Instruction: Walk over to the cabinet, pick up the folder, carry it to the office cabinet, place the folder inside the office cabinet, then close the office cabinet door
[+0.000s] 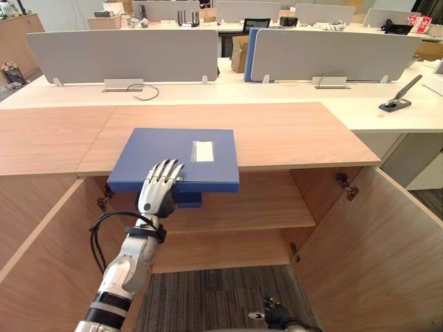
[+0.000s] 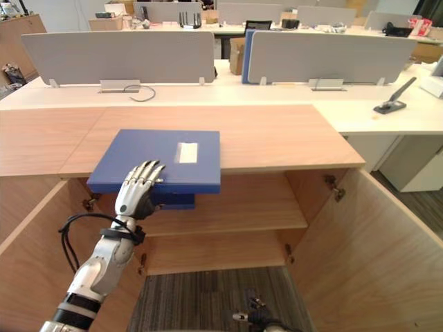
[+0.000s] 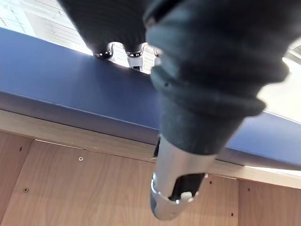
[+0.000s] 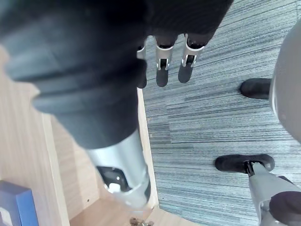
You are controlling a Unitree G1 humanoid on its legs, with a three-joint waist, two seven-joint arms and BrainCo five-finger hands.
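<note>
The blue folder (image 1: 166, 155) lies flat on the cabinet top (image 1: 297, 131), its near edge jutting out past the front lip above the open interior. The left hand (image 1: 158, 190) rests on that overhanging edge with its fingers laid straight on the cover. In the left wrist view the thumb hangs below the edge and does not appear to press against it, so I judge this a touch and not yet a grip. The right hand (image 4: 162, 70) hangs low over the carpet (image 1: 221, 297), fingers straight and holding nothing.

Risks from here:
- With so little hold, pulling the folder further out could tip it off the lip and drop it to the carpet
- A one-sided pinch on a wide, flat folder may let it swing or slip on the way
- The right door (image 1: 374, 242) and left door (image 1: 34, 263) stand wide open and could catch an arm

Counted: two folders, two doors, one inner shelf (image 1: 256, 204), two hands
</note>
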